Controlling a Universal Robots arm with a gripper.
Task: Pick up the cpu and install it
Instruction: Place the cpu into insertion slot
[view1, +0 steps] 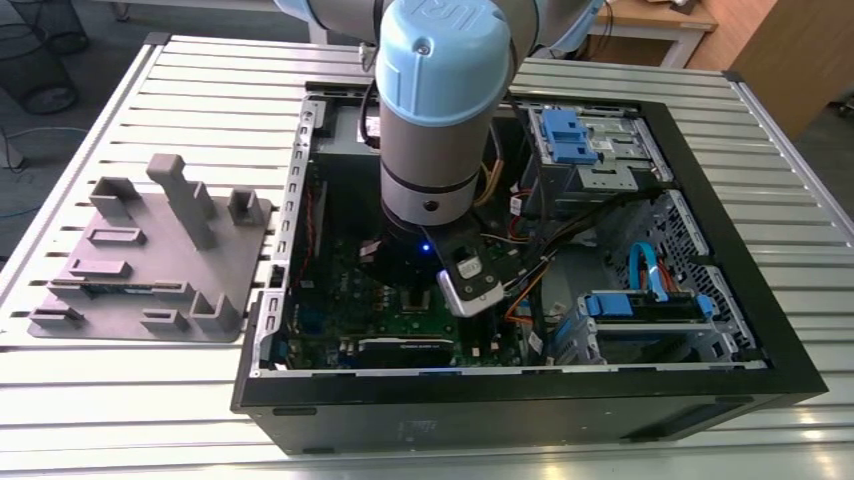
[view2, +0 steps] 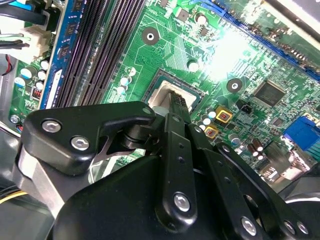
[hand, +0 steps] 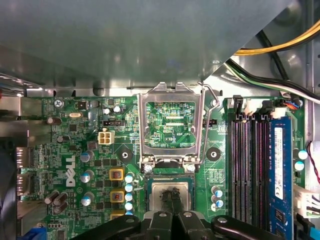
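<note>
Cpu (hand: 156, 194) lies flat in its socket on the motherboard (hand: 75, 135). I see the gripper (hand: 171, 194) with its tips close together, down on the chip's silver top rather than around it. The socket's hinged metal frame (hand: 170, 92) stands open just beside it. Memory slots (hand: 245, 165) run alongside, with yellow cables (hand: 285, 46) near. In the exterior view the arm (view1: 430, 110) reaches down into the open case (view1: 534, 400), and the grey fixture tray (view1: 147, 260) sits well apart.

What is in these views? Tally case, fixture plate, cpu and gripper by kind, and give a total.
case: 1
fixture plate: 1
cpu: 1
gripper: 1
Total: 4
</note>
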